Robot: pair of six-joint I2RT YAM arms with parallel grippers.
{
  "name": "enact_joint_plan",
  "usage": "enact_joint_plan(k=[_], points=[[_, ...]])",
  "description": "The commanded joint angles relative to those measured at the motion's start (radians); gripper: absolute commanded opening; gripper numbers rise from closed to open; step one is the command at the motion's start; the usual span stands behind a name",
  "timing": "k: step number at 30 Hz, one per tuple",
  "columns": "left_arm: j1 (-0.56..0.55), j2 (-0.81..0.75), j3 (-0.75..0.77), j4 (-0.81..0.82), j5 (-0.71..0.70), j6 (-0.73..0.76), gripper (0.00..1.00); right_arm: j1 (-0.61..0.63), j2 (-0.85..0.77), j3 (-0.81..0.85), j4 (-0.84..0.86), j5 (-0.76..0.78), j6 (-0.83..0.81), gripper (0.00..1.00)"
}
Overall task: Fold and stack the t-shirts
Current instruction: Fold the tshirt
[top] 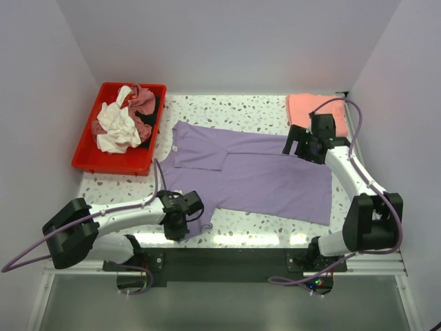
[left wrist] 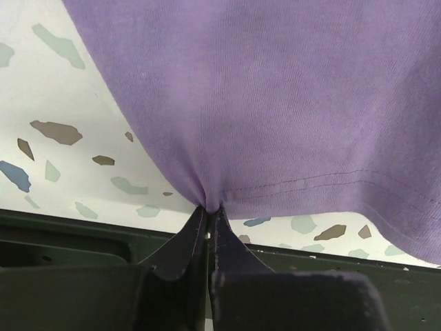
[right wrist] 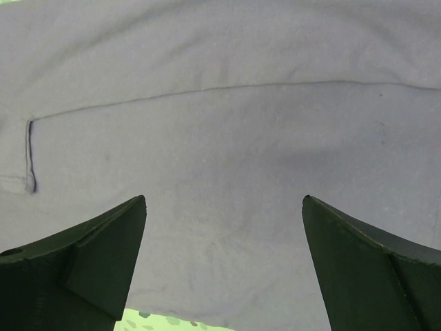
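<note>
A large lavender-purple t-shirt (top: 262, 176) lies spread across the middle of the table. My left gripper (top: 180, 219) is shut on its near left hem corner; the left wrist view shows the fingertips (left wrist: 207, 214) pinching a bunched bit of the purple cloth (left wrist: 275, 103). My right gripper (top: 301, 148) is open above the shirt's far right part, its fingers (right wrist: 110, 241) spread over smooth cloth (right wrist: 227, 138) with nothing between them. A folded salmon-pink t-shirt (top: 310, 107) lies at the back right, behind the right gripper.
A red plastic tray (top: 96, 160) at the back left holds crumpled white (top: 116, 127), dusty-rose and dark shirts. The speckled tabletop (top: 241, 110) shows around the purple shirt. The dark front rail (left wrist: 344, 269) runs just in front of the left gripper.
</note>
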Motion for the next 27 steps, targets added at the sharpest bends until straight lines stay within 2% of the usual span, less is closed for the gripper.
enact_joint_plan(k=[1, 3, 7, 9, 11, 19, 24, 27], points=[[-0.005, 0.034, -0.055, 0.057, -0.167, -0.073, 0.0, -0.004, -0.051, -0.023, -0.005, -0.002, 0.014, 0.99], [-0.005, 0.005, 0.005, 0.006, -0.244, -0.081, 0.0, -0.006, -0.08, -0.043, -0.019, -0.011, 0.021, 0.99], [0.018, -0.095, 0.112, -0.087, -0.381, -0.083, 0.0, -0.006, -0.171, -0.084, -0.101, 0.067, 0.079, 0.99], [0.025, -0.135, 0.157, -0.082, -0.427, -0.061, 0.0, -0.006, -0.249, -0.135, -0.147, 0.119, 0.133, 0.99], [0.027, -0.195, 0.183, -0.062, -0.445, -0.023, 0.0, -0.007, -0.304, -0.162, -0.213, 0.195, 0.191, 0.99], [0.027, -0.347, 0.202, 0.015, -0.439, 0.103, 0.0, -0.019, -0.52, -0.385, -0.325, 0.254, 0.383, 0.99], [0.027, -0.368, 0.205, 0.06, -0.425, 0.17, 0.0, -0.036, -0.556, -0.468, -0.365, 0.289, 0.501, 0.99], [0.027, -0.361, 0.209, 0.061, -0.427, 0.178, 0.0, -0.041, -0.622, -0.538, -0.329, 0.313, 0.573, 0.99]])
